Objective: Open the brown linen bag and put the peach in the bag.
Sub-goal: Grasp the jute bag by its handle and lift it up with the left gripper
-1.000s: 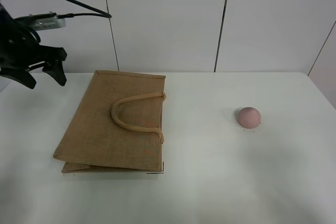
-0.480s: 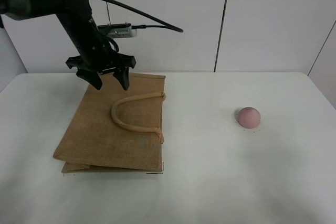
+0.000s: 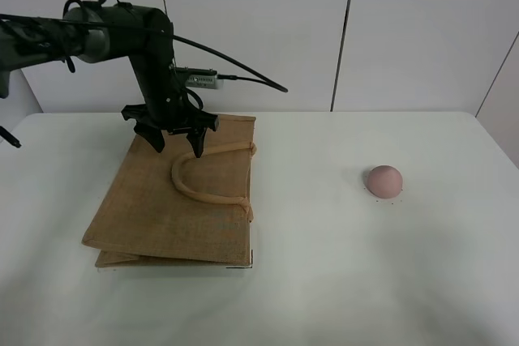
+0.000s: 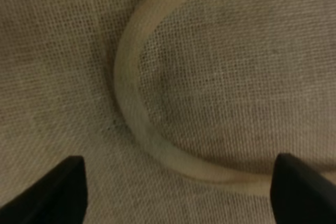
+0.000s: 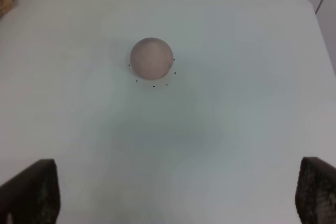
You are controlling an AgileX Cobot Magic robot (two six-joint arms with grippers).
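Swung in from the far left, the left gripper (image 3: 177, 145) now hangs spread above the handle (image 3: 176, 176) of the flat-lying brown linen bag (image 3: 154, 216), seemingly to lift it open; the peach (image 3: 384, 181) sits well apart to the right.

- The brown linen bag (image 3: 162, 212) lies flat on the table (image 3: 324, 281), left side
- Its handle loop (image 3: 176, 174) lies on top of it
- The left gripper (image 3: 178, 149) is over the bag's far end
- The peach (image 3: 384, 181) sits on the table to the right, well apart
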